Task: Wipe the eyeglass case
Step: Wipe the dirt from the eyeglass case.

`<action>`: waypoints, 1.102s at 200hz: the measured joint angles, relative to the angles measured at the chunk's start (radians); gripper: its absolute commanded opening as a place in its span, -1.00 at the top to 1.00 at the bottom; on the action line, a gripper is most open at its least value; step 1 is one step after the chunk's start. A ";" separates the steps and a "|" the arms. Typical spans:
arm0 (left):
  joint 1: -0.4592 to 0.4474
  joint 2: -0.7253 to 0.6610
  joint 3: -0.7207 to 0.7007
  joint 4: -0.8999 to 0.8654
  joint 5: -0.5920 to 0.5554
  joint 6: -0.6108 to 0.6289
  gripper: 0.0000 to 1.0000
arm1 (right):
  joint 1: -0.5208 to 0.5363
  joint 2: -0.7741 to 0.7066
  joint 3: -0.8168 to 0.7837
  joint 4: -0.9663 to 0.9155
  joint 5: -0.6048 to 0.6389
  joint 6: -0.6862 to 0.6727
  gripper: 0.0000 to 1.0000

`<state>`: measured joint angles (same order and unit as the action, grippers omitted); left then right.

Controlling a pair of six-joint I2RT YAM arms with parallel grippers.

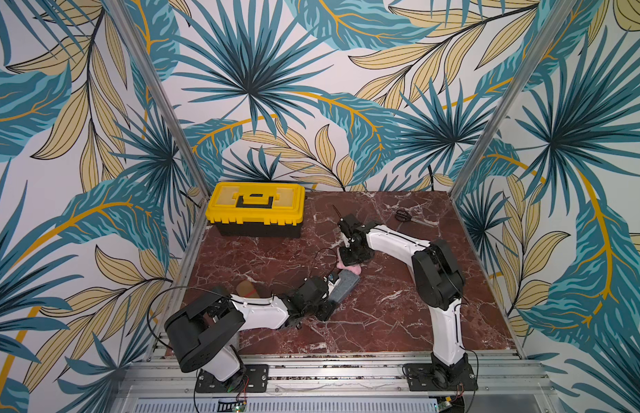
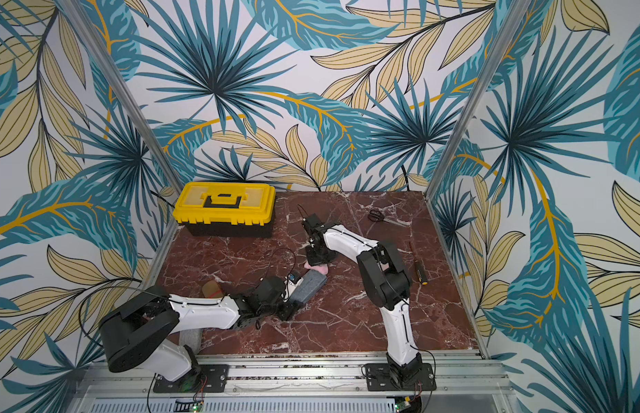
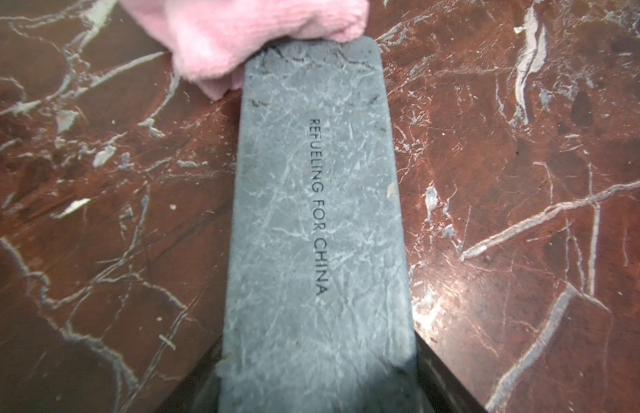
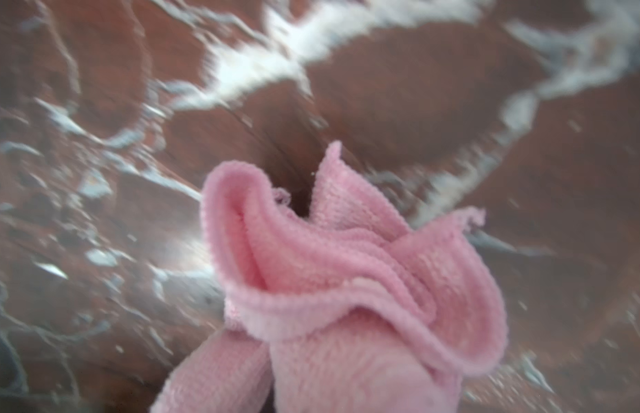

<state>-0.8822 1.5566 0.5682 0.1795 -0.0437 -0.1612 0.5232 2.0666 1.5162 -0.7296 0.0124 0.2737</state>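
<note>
The grey eyeglass case (image 1: 344, 285) (image 2: 308, 285) lies flat on the red marble table, printed "REFUELING FOR CHINA" in the left wrist view (image 3: 316, 214). My left gripper (image 1: 331, 295) (image 2: 293, 296) is shut on the case's near end, with a dark finger on each side (image 3: 441, 379). A bunched pink cloth (image 1: 348, 266) (image 2: 316, 268) (image 4: 347, 286) hangs from my right gripper (image 1: 351, 258) (image 2: 317, 258), which is shut on it. The cloth (image 3: 239, 32) touches the case's far end and the table beside it. The right fingers are hidden behind the cloth.
A yellow toolbox (image 1: 256, 207) stands at the back left. Black scissors (image 1: 404, 215) lie at the back right, and a dark screwdriver (image 2: 420, 268) lies right of the right arm. A tan object (image 1: 247, 288) sits behind the left arm.
</note>
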 measured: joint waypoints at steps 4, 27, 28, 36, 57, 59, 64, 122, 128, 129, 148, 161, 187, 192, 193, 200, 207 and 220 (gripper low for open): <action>0.000 0.000 0.002 -0.005 -0.001 -0.006 0.68 | -0.010 -0.015 -0.024 -0.002 -0.006 0.003 1.00; 0.009 0.000 0.005 -0.010 -0.010 -0.032 0.67 | -0.087 -0.079 -0.111 -0.050 -0.048 0.027 1.00; 0.010 0.000 0.005 -0.010 -0.010 -0.033 0.67 | -0.090 -0.079 -0.111 -0.052 -0.049 0.027 1.00; 0.015 0.000 0.005 -0.009 -0.010 -0.038 0.66 | -0.111 -0.076 -0.105 -0.066 -0.059 0.039 1.00; 0.022 0.001 0.005 -0.007 -0.008 -0.044 0.65 | -0.129 -0.044 -0.056 -0.079 -0.081 0.084 1.00; 0.022 0.002 0.005 -0.006 -0.007 -0.044 0.65 | -0.129 -0.040 -0.051 -0.078 -0.085 0.091 1.00; 0.022 0.002 0.005 -0.006 -0.004 -0.045 0.65 | -0.127 -0.032 -0.040 -0.072 -0.093 0.108 1.00; 0.027 0.021 0.013 0.014 0.021 -0.037 0.65 | -0.026 -0.179 -0.268 0.192 -0.040 0.400 1.00; 0.027 0.021 0.013 0.014 0.023 -0.037 0.65 | -0.010 -0.217 -0.312 0.216 -0.011 0.441 1.00; 0.027 0.021 0.013 0.014 0.023 -0.037 0.65 | -0.008 -0.221 -0.317 0.219 -0.008 0.444 1.00; 0.028 0.024 0.013 0.014 0.029 -0.041 0.65 | 0.056 -0.306 -0.410 0.232 0.030 0.570 1.00; 0.028 0.024 0.017 0.010 0.028 -0.042 0.65 | 0.108 -0.323 -0.447 0.230 0.007 0.636 1.00; 0.034 0.037 0.028 0.018 0.025 -0.048 0.65 | 0.156 -0.323 -0.459 0.230 -0.044 0.687 1.00; 0.034 0.037 0.028 0.018 0.025 -0.048 0.65 | 0.150 -0.323 -0.458 0.229 -0.053 0.688 1.00; 0.034 0.037 0.028 0.018 0.025 -0.048 0.65 | 0.146 -0.322 -0.456 0.227 -0.056 0.687 1.00; 0.034 0.037 0.028 0.018 0.025 -0.048 0.65 | 0.131 -0.318 -0.447 0.216 -0.068 0.684 1.00; 0.034 0.037 0.028 0.018 0.025 -0.048 0.65 | 0.109 -0.312 -0.434 0.203 -0.074 0.676 1.00; 0.034 0.037 0.028 0.018 0.025 -0.049 0.65 | 0.050 -0.308 -0.414 0.198 -0.073 0.653 1.00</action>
<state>-0.8478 1.5936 0.5964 0.1978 -0.0185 -0.2100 0.5735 1.7588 1.1027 -0.5316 -0.0605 0.9272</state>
